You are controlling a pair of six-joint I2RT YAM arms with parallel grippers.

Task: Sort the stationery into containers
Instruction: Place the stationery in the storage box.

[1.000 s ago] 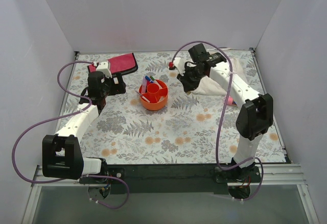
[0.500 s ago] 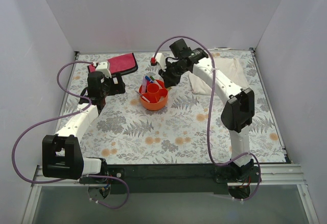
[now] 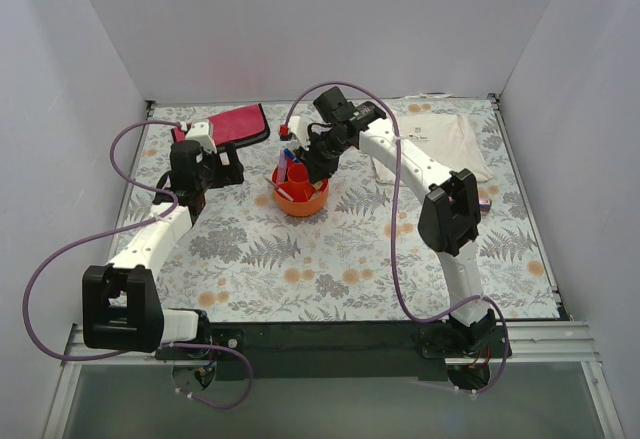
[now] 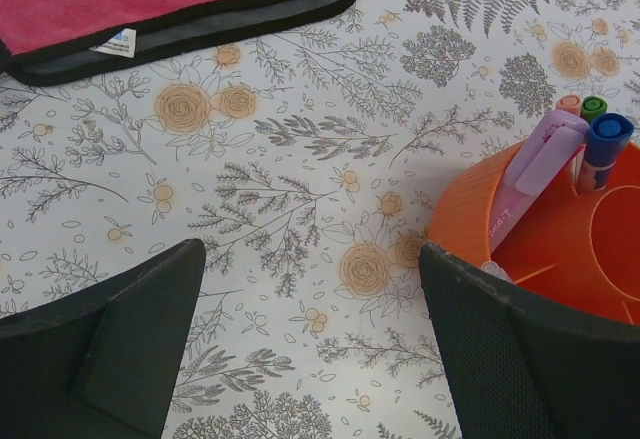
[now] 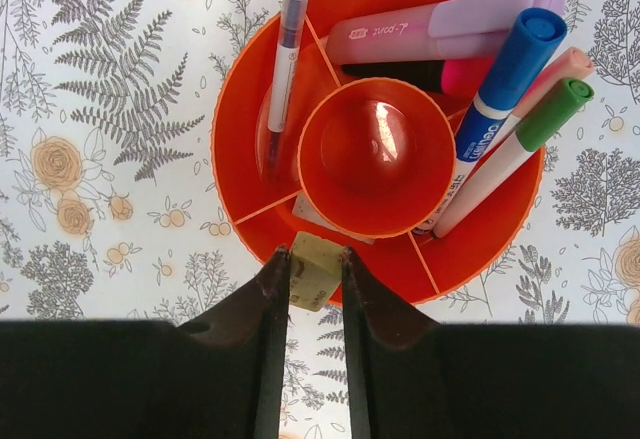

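From above, the right arm (image 3: 400,154) has swung away from the white cloth (image 3: 440,144) at the back right. Now its tip hangs right over the orange tub (image 3: 300,202) in the middle of the tabletop (image 3: 330,259). The left arm (image 3: 165,224) has not moved. It waits near the pink cloth (image 3: 235,124).

The left wrist camera shows its jaws spread wide with nothing between them. The tub (image 4: 470,224) sits just to the right. A lilac highlighter (image 4: 535,159) and a blue-capped marker (image 4: 605,139) poke out of it.

The right wrist camera shows its jaws pinched narrow on a small tan block (image 5: 313,269). The block hangs over the near part of the tub (image 5: 228,139), just by the middle cup (image 5: 375,154). A grey pen (image 5: 288,49), the lilac highlighter (image 5: 450,24), the blue marker (image 5: 500,89) and a green-capped marker (image 5: 520,144) are already inside.

So the block has been carried to the tub. I think letting it go is the next thing.
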